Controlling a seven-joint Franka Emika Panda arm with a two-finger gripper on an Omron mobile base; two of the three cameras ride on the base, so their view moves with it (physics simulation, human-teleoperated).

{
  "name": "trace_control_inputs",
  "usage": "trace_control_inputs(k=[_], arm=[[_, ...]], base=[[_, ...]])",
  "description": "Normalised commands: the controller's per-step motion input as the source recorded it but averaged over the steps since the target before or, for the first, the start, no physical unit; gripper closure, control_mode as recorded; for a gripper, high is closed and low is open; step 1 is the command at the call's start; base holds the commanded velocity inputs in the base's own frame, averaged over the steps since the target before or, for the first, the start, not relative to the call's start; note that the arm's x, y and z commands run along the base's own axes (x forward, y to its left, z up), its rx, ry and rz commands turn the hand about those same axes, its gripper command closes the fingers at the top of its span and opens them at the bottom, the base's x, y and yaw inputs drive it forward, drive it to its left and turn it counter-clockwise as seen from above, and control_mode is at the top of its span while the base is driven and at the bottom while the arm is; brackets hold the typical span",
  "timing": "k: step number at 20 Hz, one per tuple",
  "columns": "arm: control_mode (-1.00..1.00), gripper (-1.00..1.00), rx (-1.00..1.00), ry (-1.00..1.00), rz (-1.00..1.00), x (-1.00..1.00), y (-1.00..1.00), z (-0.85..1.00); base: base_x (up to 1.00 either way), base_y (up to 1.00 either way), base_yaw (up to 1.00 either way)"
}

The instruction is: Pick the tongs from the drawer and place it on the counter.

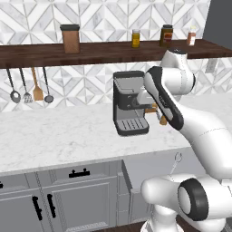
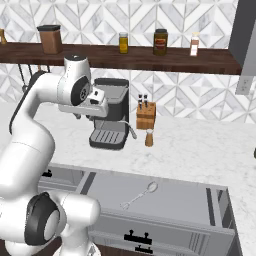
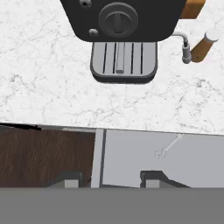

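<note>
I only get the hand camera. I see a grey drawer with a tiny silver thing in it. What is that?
Observer: Those are the tongs, slim and silver, lying flat on the floor of the open drawer.
Operator: Is the robot's hand close to them?
Observer: No. The gripper hangs high, level with the coffee machine, well above the drawer.
Operator: Is there anything behind the coffee machine that I can't see?
Observer: Yes, a dark wooden shelf on the wall with jars on it, above the white counter.
</note>
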Motion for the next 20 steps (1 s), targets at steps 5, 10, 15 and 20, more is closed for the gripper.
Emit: trace_control_inputs(k=[5, 10, 15, 20], arm=[[-1.0, -1.0, 0.01, 0.0, 0.0, -0.16, -0.24, -0.06], [-1.0, -1.0, 0.0, 0.0, 0.0, -0.17, -0.34, -0.08], [-1.0, -1.0, 0.0, 0.0, 0.0, -0.02, -0.24, -0.1], [-1.0, -1.0, 0.0, 0.0, 0.0, -0.33, 0.0, -0.07]], base=[[0.0, 0.0, 0.0], [0.0, 0.0, 0.0], [0.0, 0.0, 0.0], [0.0, 0.0, 0.0]])
